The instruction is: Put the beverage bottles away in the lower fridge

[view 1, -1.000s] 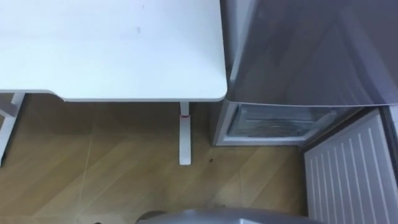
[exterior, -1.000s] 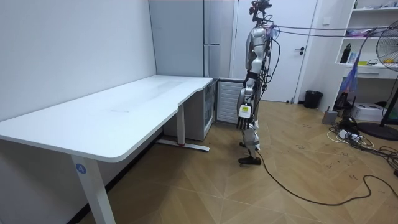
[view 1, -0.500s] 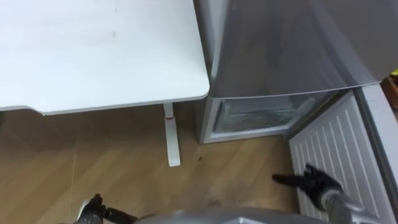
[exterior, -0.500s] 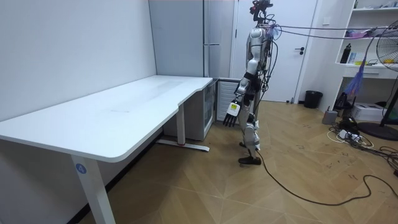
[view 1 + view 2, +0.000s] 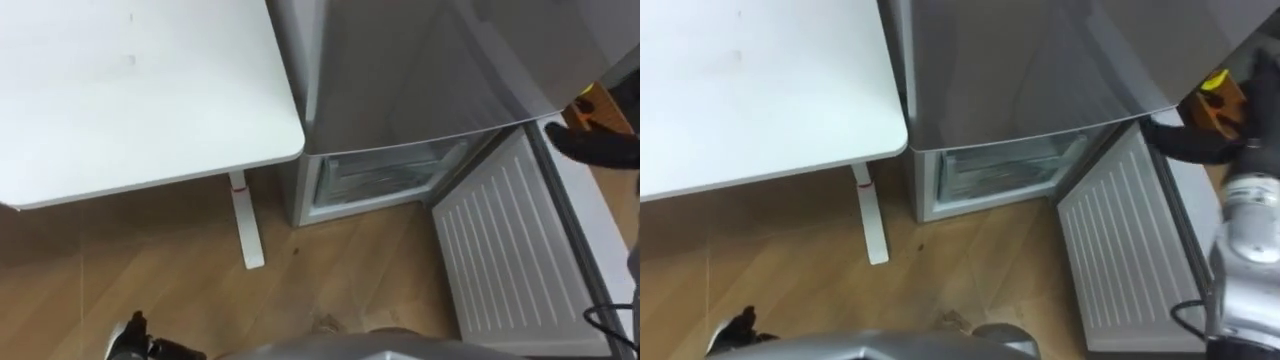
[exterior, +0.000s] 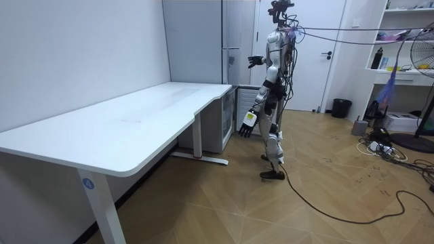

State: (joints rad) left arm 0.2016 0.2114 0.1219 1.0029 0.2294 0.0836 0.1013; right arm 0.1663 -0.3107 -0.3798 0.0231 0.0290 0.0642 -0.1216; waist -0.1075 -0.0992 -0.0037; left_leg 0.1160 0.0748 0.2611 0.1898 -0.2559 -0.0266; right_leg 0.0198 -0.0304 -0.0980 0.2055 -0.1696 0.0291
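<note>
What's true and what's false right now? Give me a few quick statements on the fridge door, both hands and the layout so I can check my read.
1. The lower fridge door is swung open. True.
2. The right hand is reaching inside the lower compartment. False: it is raised in front of the fridge, outside the compartment.
3. The left hand hangs low, its fingers relaxed and holding nothing. True.
4. The fridge stands on the robot's left of the white table. False: it stands at the table's right end.
</note>
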